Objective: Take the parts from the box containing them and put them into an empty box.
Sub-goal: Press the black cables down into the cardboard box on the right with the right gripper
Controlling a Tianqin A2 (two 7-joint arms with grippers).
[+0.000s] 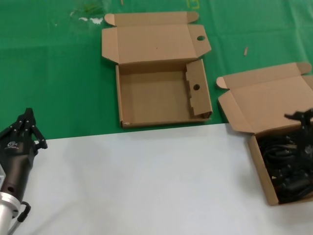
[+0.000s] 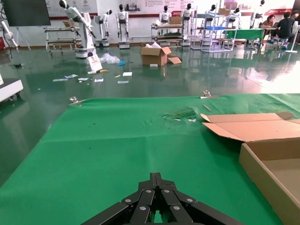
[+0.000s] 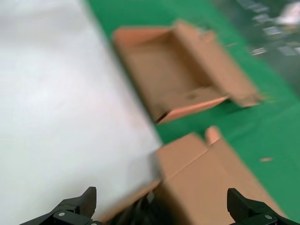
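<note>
A tangle of glossy black power cables [image 1: 286, 169] is seen at the lower right of the head view, heaped inside a brown cardboard mailer box with a plain hinged lid [image 1: 264, 105] thrown back. Over those cables the right gripper [image 1: 304, 128] is held, its fingers [image 3: 75, 208] spread wide with nothing between them. At upper centre a shallow brown cardboard box with round holes in its flaps [image 1: 156, 93] is laid open on the green cloth [image 1: 54, 78]. At lower left, over the green cloth, the left gripper [image 1: 25, 125] is parked with its fingertips drawn together.
</note>
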